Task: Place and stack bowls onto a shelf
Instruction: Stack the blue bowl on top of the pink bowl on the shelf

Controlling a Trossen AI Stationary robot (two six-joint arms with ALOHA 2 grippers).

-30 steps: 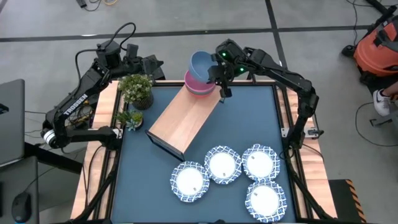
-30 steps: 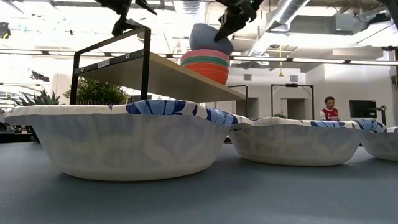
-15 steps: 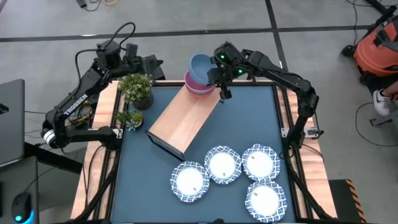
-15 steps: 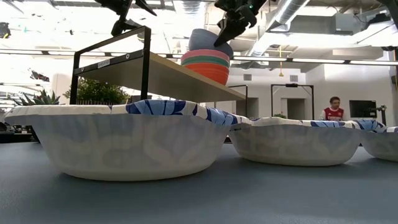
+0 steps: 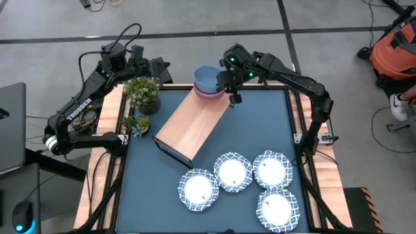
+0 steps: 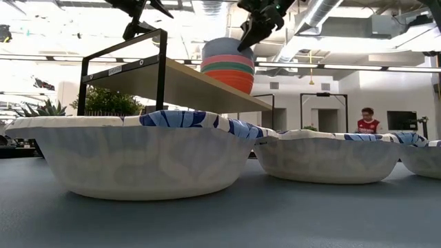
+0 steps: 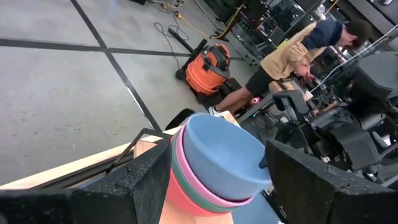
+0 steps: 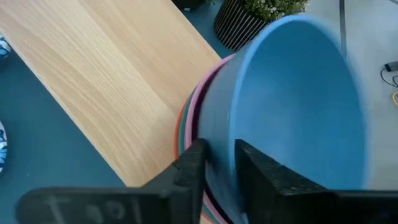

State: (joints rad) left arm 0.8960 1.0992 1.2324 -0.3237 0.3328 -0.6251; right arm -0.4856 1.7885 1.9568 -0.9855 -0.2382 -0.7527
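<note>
The right gripper (image 8: pixel 216 163) straddled the blue bowl's (image 8: pixel 292 106) rim, fingers slightly parted, bowl nested on the stack (image 6: pixel 227 71) below.

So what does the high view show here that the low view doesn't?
Only the high view shows all four white bowls as a cluster on the tabletop, and the left arm parked at the table's far-left corner. Only the low view clearly shows the pink, green and red bowls layered under the light blue bowl, and a person in the room behind. Both show the shelf and the right gripper at the stack.
</note>
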